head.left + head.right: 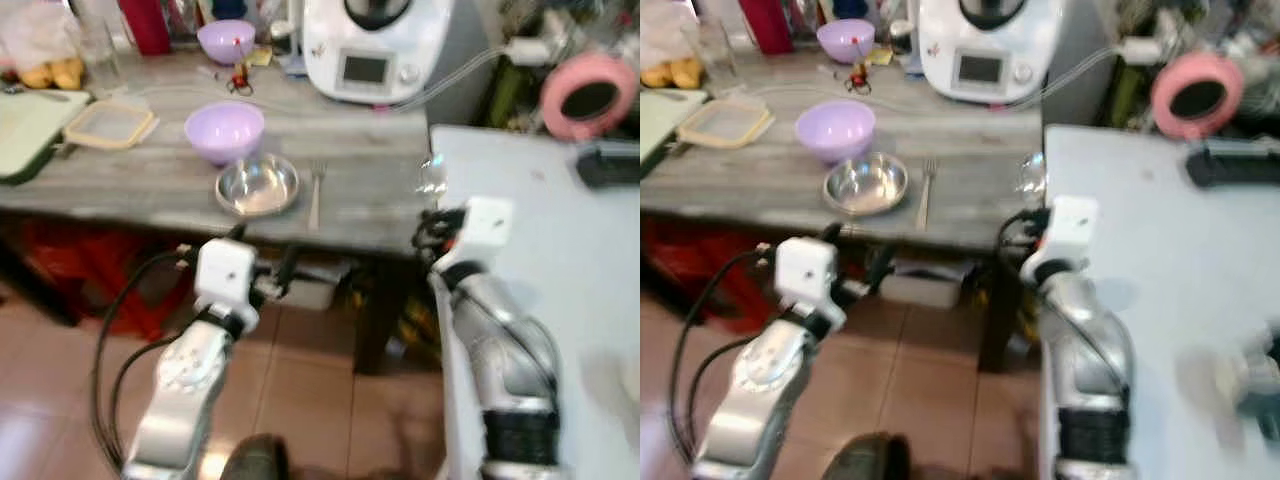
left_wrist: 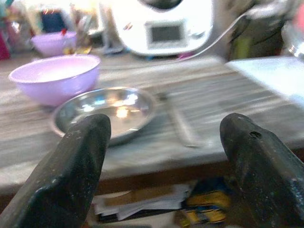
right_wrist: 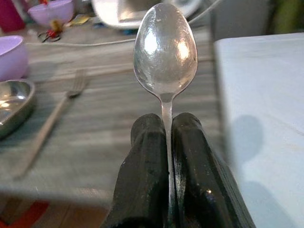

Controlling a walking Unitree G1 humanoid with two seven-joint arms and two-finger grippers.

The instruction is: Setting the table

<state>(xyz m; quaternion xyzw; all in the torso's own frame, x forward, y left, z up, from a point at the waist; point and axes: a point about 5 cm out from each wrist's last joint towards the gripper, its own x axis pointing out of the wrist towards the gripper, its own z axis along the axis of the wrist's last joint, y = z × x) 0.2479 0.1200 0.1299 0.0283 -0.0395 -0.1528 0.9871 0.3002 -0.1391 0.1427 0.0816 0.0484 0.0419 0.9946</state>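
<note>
Right wrist view, spoon (image 3: 165, 50) pinched in right hand (image 3: 166, 124), fork (image 3: 50, 123) prob. well apart

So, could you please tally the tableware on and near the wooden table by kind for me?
Purple bowls: 2, a near one and a far one
Steel bowl: 1
Fork: 1
Spoon: 1, clamped in the right pincer
Total: 5

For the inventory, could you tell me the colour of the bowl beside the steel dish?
Light purple plastic bowl, clearest in the left eye view.
</note>
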